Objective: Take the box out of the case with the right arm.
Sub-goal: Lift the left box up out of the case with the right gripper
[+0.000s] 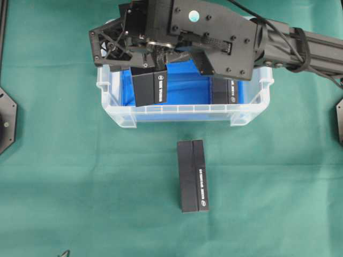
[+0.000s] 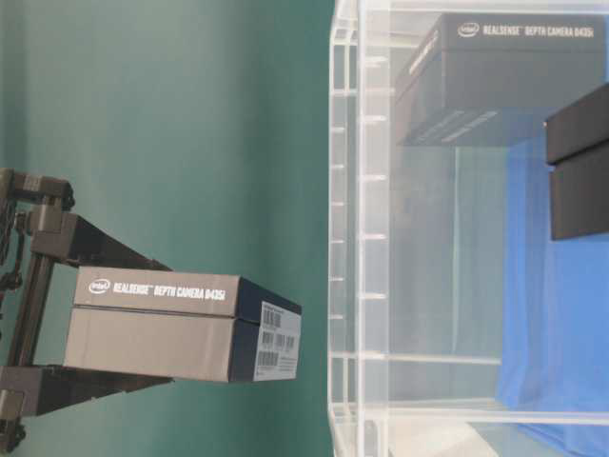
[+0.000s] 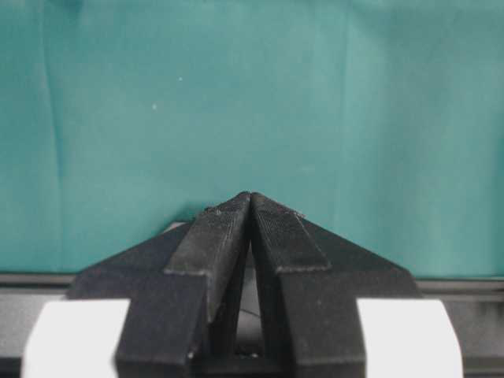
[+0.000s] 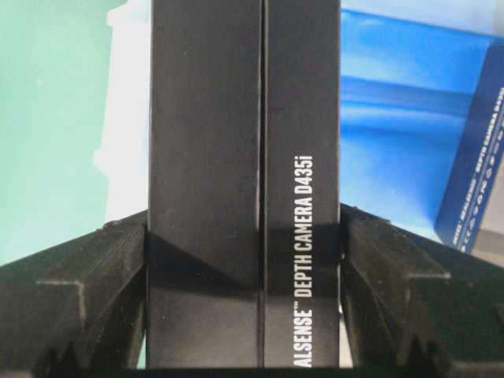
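The clear case (image 1: 126, 115) with the blue bottom stands at the back middle of the green cloth. My right gripper (image 1: 146, 63) reaches in from the right and is shut on a black RealSense box (image 1: 150, 88), hanging over the left part of the case. In the right wrist view the fingers (image 4: 118, 260) press both long sides of the box (image 4: 244, 157). The table-level view is turned on its side. It shows the held box (image 2: 181, 328) in the lattice fingers (image 2: 105, 249), apart from the case's rim (image 2: 344, 238). My left gripper (image 3: 250, 197) is shut on nothing over bare cloth.
A second black box (image 1: 230, 92) stands in the right part of the case. A third box (image 1: 193, 175) lies flat on the cloth in front of the case. Black mounts sit at the left edge (image 1: 6, 120) and the right edge (image 1: 339, 120).
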`<move>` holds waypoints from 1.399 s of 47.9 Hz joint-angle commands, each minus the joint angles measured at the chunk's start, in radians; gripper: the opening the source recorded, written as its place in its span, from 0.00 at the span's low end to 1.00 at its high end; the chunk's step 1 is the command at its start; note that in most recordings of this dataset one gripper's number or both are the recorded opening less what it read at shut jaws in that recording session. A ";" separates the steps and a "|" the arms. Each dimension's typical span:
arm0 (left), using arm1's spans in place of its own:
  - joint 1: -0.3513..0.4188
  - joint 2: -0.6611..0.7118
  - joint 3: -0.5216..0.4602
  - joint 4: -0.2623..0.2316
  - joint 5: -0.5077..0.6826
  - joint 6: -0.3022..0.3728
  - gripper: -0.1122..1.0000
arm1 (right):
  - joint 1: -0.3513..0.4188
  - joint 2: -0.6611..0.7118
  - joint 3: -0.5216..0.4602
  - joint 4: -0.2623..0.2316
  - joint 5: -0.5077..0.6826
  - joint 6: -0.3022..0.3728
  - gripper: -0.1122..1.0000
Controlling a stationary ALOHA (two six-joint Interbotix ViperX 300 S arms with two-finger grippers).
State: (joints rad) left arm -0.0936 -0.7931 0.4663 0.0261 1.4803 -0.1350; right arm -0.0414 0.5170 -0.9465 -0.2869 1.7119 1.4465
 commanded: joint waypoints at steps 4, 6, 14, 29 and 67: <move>-0.003 0.005 -0.028 0.002 -0.006 0.000 0.12 | 0.005 -0.064 -0.029 -0.014 0.000 0.000 0.71; -0.003 0.005 -0.028 0.002 -0.006 0.000 0.12 | 0.003 -0.064 -0.029 -0.014 0.000 0.000 0.71; -0.003 0.005 -0.028 0.002 -0.005 0.000 0.12 | 0.003 -0.063 -0.029 -0.018 0.000 0.000 0.71; -0.002 0.005 -0.028 0.002 -0.005 0.002 0.12 | -0.002 -0.064 -0.029 -0.018 -0.005 -0.002 0.71; -0.002 0.005 -0.028 0.002 -0.005 0.000 0.12 | -0.003 -0.063 -0.029 -0.028 -0.003 -0.002 0.71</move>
State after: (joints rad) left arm -0.0936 -0.7946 0.4648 0.0261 1.4803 -0.1350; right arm -0.0430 0.5170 -0.9465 -0.3068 1.7119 1.4465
